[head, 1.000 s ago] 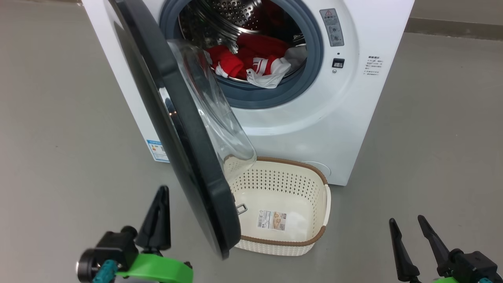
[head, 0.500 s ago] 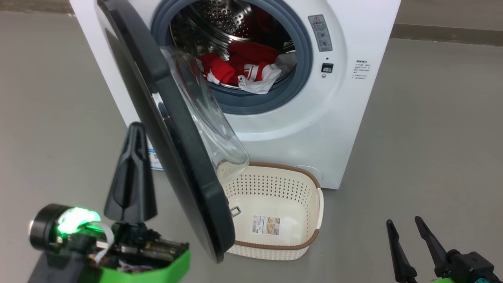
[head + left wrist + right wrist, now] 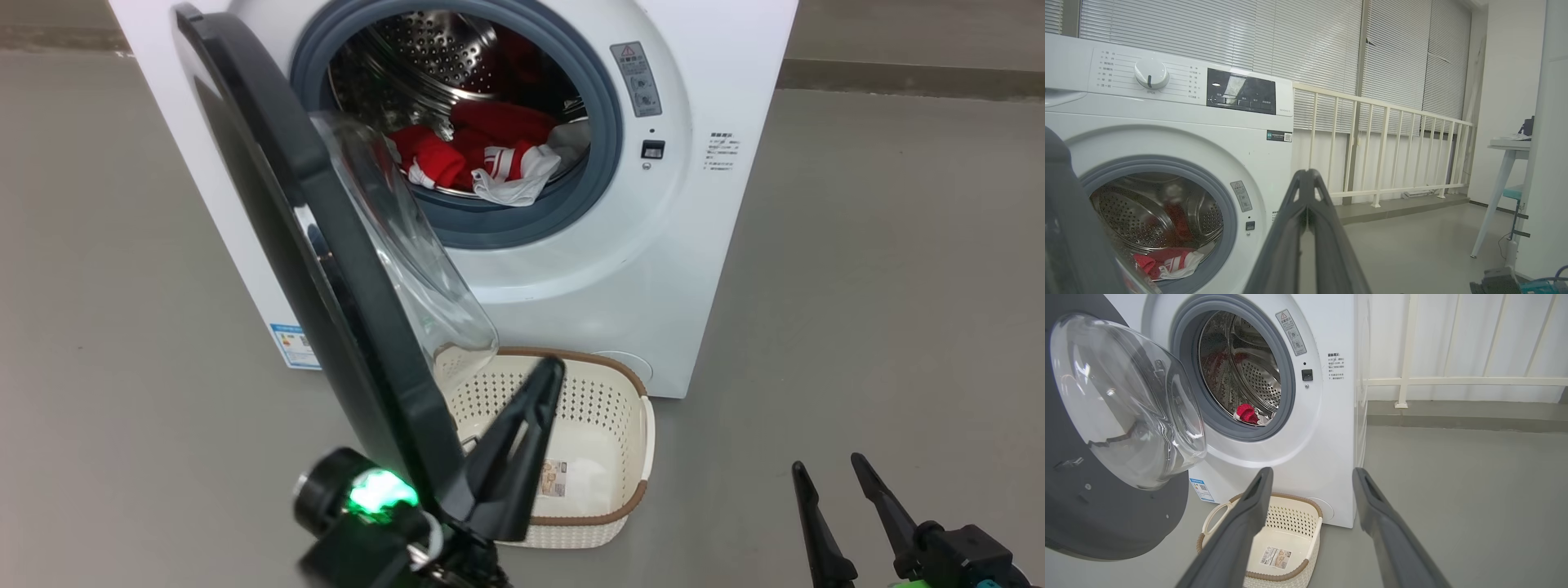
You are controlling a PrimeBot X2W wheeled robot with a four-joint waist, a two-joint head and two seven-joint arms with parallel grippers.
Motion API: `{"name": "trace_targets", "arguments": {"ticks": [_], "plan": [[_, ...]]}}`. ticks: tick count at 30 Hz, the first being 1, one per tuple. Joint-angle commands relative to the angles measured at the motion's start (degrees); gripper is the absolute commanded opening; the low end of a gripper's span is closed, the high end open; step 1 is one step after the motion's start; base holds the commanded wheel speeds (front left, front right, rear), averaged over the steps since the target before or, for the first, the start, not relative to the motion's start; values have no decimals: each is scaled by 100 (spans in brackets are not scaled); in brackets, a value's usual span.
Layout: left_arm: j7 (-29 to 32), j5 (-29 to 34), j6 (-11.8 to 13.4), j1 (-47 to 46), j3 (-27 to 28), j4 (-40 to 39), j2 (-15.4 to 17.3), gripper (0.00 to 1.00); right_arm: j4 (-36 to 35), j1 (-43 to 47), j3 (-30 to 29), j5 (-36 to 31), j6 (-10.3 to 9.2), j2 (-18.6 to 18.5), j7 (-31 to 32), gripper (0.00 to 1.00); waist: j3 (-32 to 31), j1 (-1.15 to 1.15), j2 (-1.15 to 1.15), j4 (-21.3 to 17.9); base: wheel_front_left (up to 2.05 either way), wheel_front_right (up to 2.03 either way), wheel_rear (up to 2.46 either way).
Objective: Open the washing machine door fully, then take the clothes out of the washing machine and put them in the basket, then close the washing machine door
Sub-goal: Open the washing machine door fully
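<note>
The white washing machine [image 3: 718, 73] stands with its washing machine door [image 3: 269, 204] swung out, black rim edge-on and glass bowl [image 3: 1126, 404] facing the opening. Red and white clothes [image 3: 473, 155] lie at the front of the steel drum, also seen as the clothes [image 3: 1167, 261] and the clothes [image 3: 1245, 412]. The cream basket [image 3: 645, 433] sits on the floor below the opening, empty. My left gripper [image 3: 549, 376] is shut on nothing, just right of the door's lower edge, above the basket. My right gripper [image 3: 826, 465] is open and empty at the lower right, well clear of the basket [image 3: 1312, 547].
Grey floor [image 3: 898, 286] surrounds the machine. A white railing [image 3: 1392, 155] and blinds run behind and to the right of it. A pale table [image 3: 1506, 163] stands at the far right. The door overhangs the basket's left end.
My shut left gripper has swung from the outer, left side of the door across to its right side, over the basket. The head camera has shifted. The right gripper stays put.
</note>
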Motion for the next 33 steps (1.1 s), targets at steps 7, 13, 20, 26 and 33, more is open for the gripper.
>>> {"name": "trace_targets", "arguments": {"ticks": [7,13,20,26,33], "plan": [[711,-424,125,40,-97,629,23,0,-102,-99,197,11,20,-77,-37,100,32,0,0,-87,0,0,0],[1136,-548,358,177,-106,1113,28,0,-79,-121,204,16,20,-77,-37,100,71,0,0,-134,0,0,0],[1192,-528,653,357,77,1300,118,0,-88,-121,189,29,20,-77,-37,100,126,0,0,-103,0,0,0],[1028,-497,822,344,319,1504,239,0,-79,-144,186,55,20,-77,-37,100,169,0,0,-61,0,0,0],[844,-545,900,286,498,1677,285,0,-73,-161,183,81,20,-77,-37,100,190,0,0,-55,0,0,0]]}}
